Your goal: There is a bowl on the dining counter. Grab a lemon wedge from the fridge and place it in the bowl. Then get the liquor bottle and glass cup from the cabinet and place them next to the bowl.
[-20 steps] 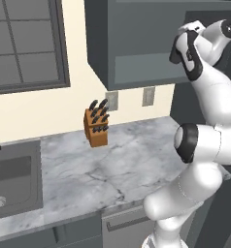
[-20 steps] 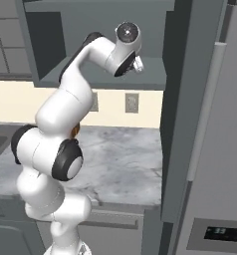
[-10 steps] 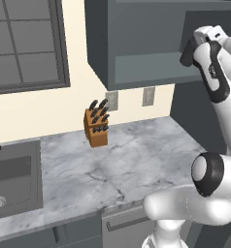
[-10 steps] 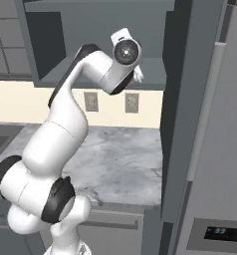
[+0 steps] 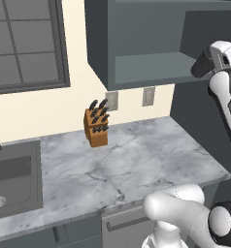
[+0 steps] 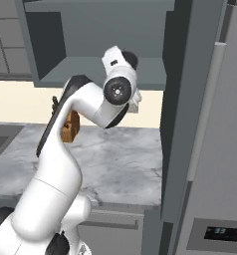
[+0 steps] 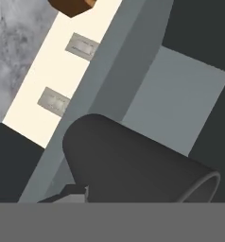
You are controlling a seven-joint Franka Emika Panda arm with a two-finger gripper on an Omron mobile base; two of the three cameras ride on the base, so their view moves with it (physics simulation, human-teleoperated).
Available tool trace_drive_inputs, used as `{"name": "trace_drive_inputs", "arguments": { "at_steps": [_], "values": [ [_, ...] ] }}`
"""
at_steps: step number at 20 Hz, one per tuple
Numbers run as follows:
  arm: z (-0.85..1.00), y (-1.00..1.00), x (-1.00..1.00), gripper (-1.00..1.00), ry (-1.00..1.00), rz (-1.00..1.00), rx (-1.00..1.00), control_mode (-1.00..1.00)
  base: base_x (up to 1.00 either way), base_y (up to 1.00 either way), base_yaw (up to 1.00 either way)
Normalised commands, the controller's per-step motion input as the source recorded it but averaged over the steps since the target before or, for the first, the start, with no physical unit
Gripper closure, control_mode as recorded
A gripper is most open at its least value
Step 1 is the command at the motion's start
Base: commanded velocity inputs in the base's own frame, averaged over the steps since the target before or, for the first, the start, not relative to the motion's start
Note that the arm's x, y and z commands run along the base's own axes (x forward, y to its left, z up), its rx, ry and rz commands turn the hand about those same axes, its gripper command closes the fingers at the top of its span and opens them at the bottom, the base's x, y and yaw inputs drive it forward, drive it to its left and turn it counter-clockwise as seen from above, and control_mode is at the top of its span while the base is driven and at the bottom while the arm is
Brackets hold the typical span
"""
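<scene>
Dark grey and plain, the glass cup [image 7: 133, 163] sits big and close in the hand view, lying tilted across the bottom of that picture with its open rim toward the lower right. The end effector [image 7: 76, 196] is closed on the glass cup, with a bit of a dark finger [image 7: 69, 193] showing at the cup's lower left side. Behind the cup is the cabinet [image 7: 180, 99], dark grey outside with a lighter grey shelf inside. In the left base view the white arm [image 5: 226, 99] reaches up high to the right end of the cabinet [image 5: 137, 48], just by its open shelf. In the right base view the arm [image 6: 98, 102] bends up in front of the same shelf. Below the cabinet lies a grey marble worktop [image 5: 132, 164]. A brown knife block [image 5: 96, 124] with black handles stands on it near the cream wall. Two wall plates [image 5: 148, 96] sit on the wall under the cabinet. A sink [image 5: 13, 177] is at the left end of the worktop. The tall grey fridge [image 6: 215, 149] stands at the right side in the right base view.
</scene>
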Motion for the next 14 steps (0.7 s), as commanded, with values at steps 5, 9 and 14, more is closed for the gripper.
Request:
{"name": "trace_drive_inputs", "arguments": {
  "at_steps": [5, 9, 14],
  "values": [
    [-0.03, -0.15, -0.87, 1.00, -0.16, 0.00, 0.02, -1.00, 0.00, 0.00, 0.00],
    [0.00, -0.05, -0.98, 1.00, -0.12, 0.00, 0.00, -1.00, 0.00, 0.00, 0.00],
    [0.00, 0.04, -0.91, 1.00, -0.02, 0.00, -0.02, -1.00, 0.00, 0.00, 0.00]
  ]
}}
